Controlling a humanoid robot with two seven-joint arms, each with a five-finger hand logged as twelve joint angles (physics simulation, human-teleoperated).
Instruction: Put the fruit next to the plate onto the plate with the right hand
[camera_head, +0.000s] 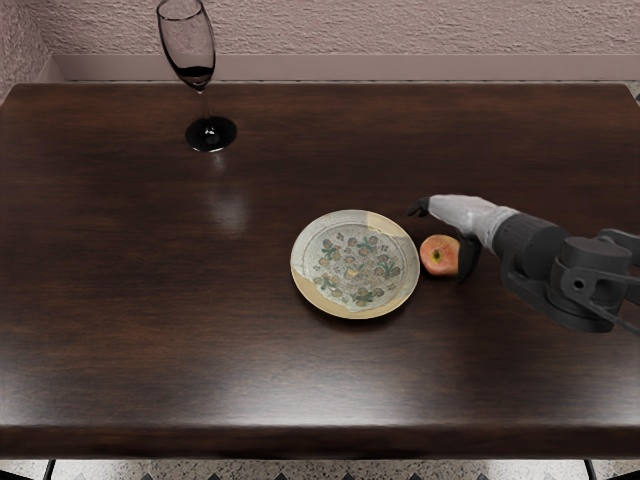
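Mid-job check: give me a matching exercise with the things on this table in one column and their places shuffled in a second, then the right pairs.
Things
1. wine glass
2. plate
3. fruit
4. right hand

Places
A. lying on the table, just right of the plate
B. upright at the far left of the table
C. at the fruit's right side, arm coming in from the right edge
D. near the middle of the table, with nothing on it

Pairs: 1-B, 2-D, 3-A, 4-C
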